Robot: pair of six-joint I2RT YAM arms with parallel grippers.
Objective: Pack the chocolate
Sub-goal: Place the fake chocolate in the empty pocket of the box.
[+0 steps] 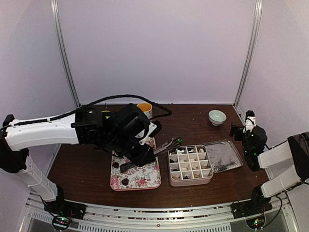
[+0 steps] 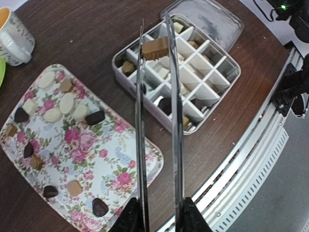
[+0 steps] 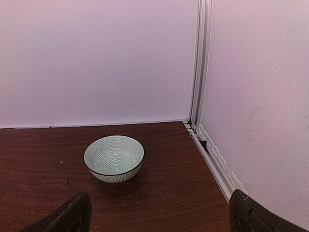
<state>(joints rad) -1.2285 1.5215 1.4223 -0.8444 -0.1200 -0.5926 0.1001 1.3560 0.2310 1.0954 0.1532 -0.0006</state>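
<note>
Over the box (image 2: 195,79), the left gripper (image 2: 159,220) is clamping tongs (image 2: 175,121) pinching a tan chocolate (image 2: 155,48), several cells are holding others, many are lying on the tray (image 2: 130,159), and the right gripper (image 3: 161,215) is idling, fingers spread.

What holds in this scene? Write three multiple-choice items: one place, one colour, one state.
1. The tan chocolate in the tongs is nearest: A the bowl; B the divided box; C the right pincer.
2. The bowl is: A red; B black; C pale green.
3. The right pincer is: A open; B shut; C out of view.
Answers: B, the left wrist view shows it against the compartments; C, its striped glaze is pale green; A, it stands wide apart, empty.
</note>
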